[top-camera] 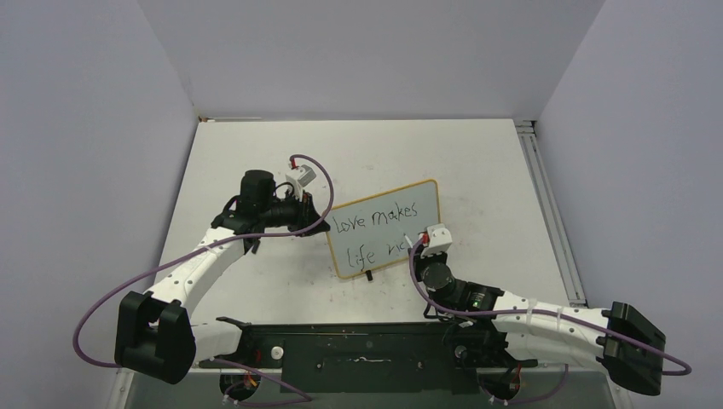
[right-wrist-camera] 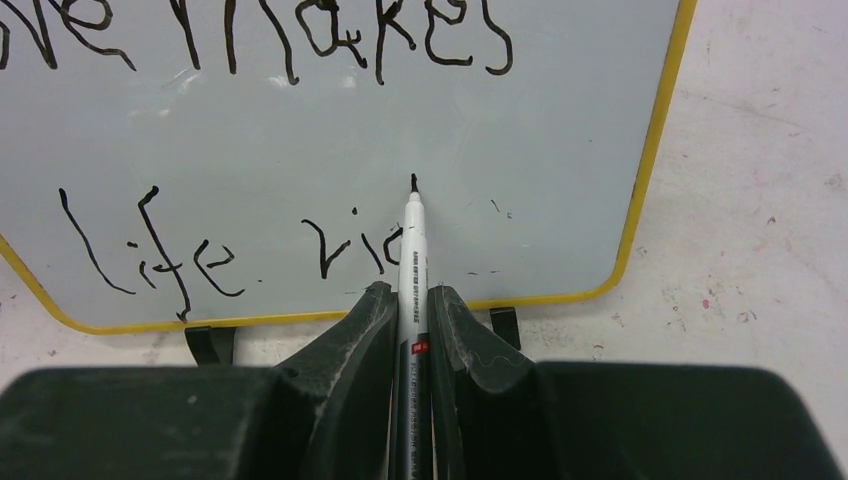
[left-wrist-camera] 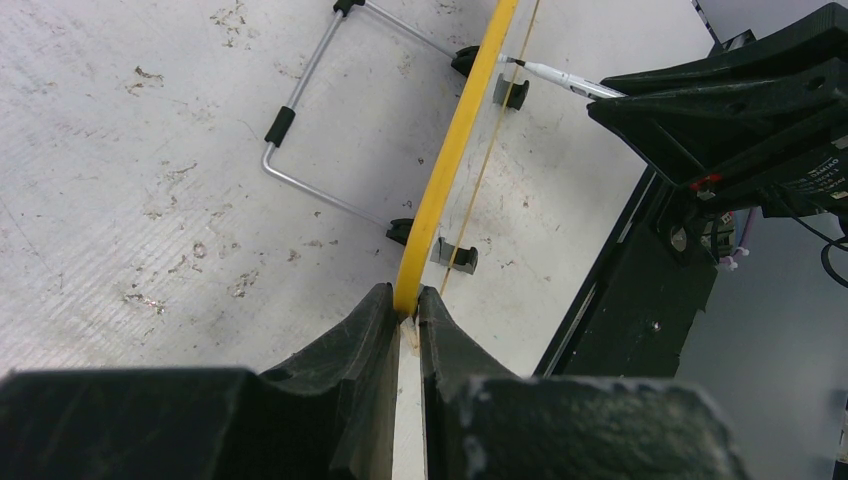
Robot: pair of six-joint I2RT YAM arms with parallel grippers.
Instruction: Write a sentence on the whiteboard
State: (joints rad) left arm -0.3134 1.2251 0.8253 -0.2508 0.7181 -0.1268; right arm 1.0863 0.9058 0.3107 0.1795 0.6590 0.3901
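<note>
Left fingers pinching yellow edge of whiteboard, right fingers clamped on marker, tip near end of sentence

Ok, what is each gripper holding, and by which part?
Left gripper: the whiteboard, clamped on its yellow frame edge. Right gripper: the marker, by its barrel behind the tip.

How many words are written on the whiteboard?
4 on the whiteboard. Top line: Love, makes. Bottom line: life, then an unfinished ric; the marker may hide part of it.
</note>
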